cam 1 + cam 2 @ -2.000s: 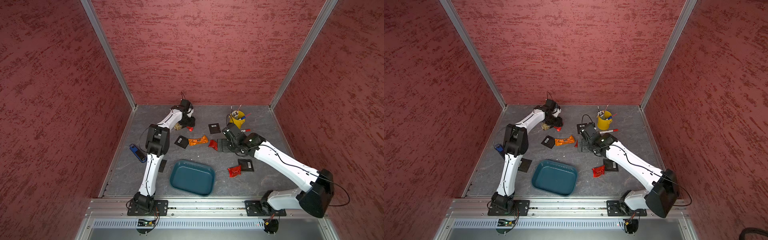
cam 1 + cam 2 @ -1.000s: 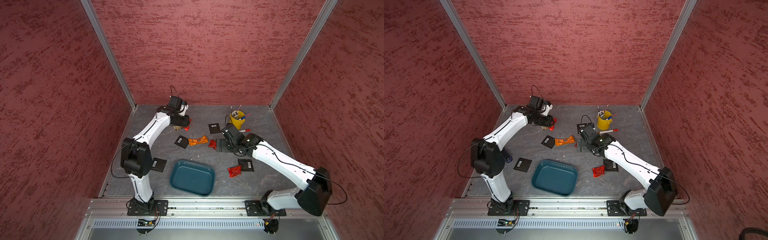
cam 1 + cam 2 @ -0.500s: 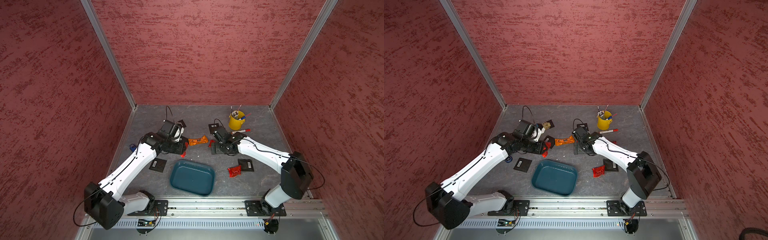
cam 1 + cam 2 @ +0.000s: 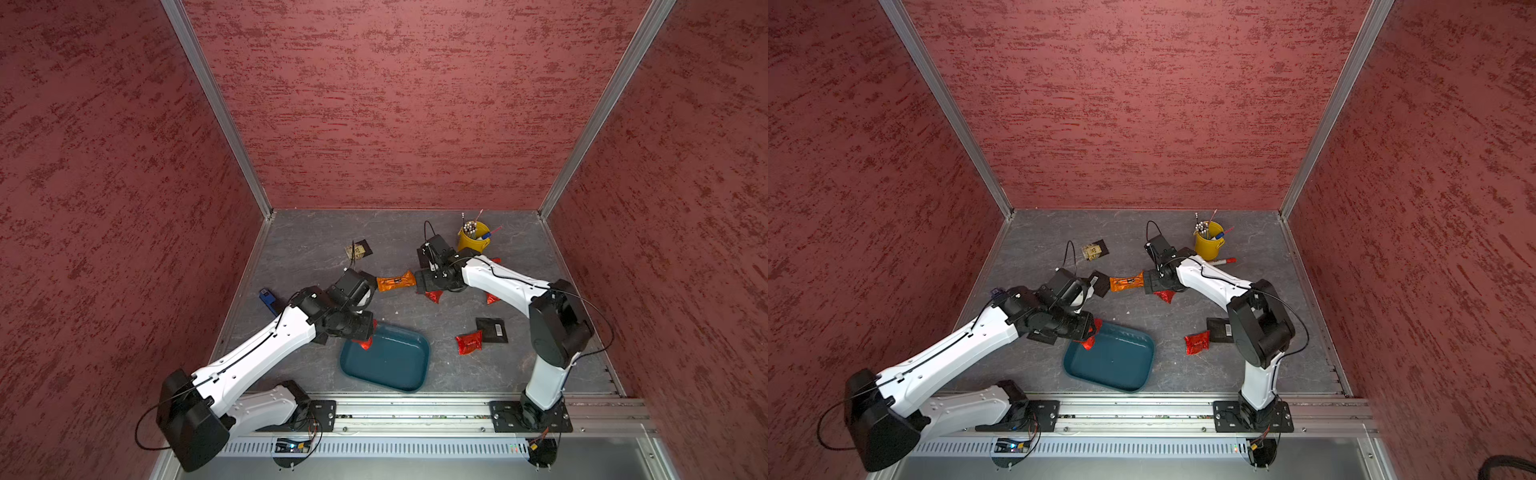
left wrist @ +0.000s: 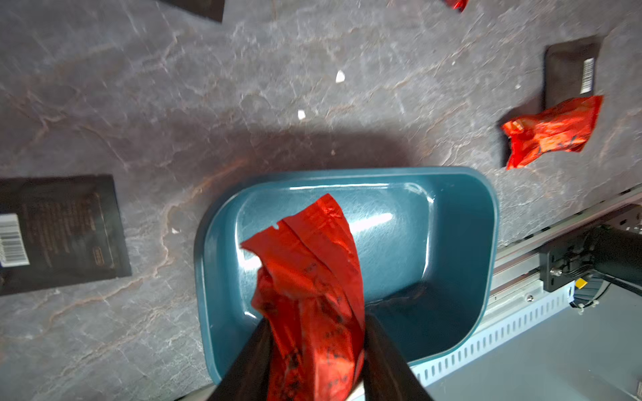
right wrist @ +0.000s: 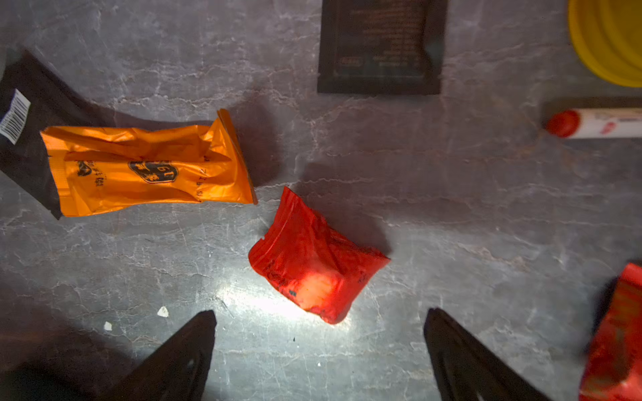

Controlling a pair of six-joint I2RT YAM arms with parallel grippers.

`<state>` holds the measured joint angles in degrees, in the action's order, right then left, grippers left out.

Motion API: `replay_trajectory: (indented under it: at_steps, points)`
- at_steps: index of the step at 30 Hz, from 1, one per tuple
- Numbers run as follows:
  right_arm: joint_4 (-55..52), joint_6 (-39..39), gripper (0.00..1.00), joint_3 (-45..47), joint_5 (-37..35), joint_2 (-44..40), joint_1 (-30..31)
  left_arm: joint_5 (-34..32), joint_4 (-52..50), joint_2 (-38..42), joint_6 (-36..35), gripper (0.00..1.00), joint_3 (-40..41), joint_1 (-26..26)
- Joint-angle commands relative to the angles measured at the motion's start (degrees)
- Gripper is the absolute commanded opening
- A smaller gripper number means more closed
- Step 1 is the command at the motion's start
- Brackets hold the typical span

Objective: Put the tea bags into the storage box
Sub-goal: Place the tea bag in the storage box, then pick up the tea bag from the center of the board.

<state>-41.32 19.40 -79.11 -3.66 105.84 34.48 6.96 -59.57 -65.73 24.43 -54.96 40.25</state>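
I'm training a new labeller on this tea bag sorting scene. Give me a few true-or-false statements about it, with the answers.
1. The left hand holds a red tea bag above the teal box. True.
2. Several tea bags lie inside the teal box. False: none lies in it yet. The only one over it hangs from the left hand.
3. The right hand is shut on the orange packet. False: it is open above another red bag on the table, and the orange packet lies beside it, untouched.
4. A yellow cup holding pens stands toward the back of the table. True.
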Motion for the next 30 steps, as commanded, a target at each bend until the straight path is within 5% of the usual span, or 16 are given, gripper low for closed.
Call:
replay_trajectory:
  at_steps: [1,16,30]
  points:
    - [0.53,-4.74,0.98,-2.38,1.87,2.48,-0.38,-0.75,0.91,-0.32,2.52,0.46,1.37,1.10]
    - [-1.86,-7.00,0.97,-5.38,-0.84,9.28,-1.59,-0.98,2.59,-1.24,4.18,0.81,1.80,2.03]
    - [-2.75,-7.18,0.54,-5.60,-0.25,9.32,-1.70,-3.20,-1.94,0.72,3.30,0.86,1.18,0.98]
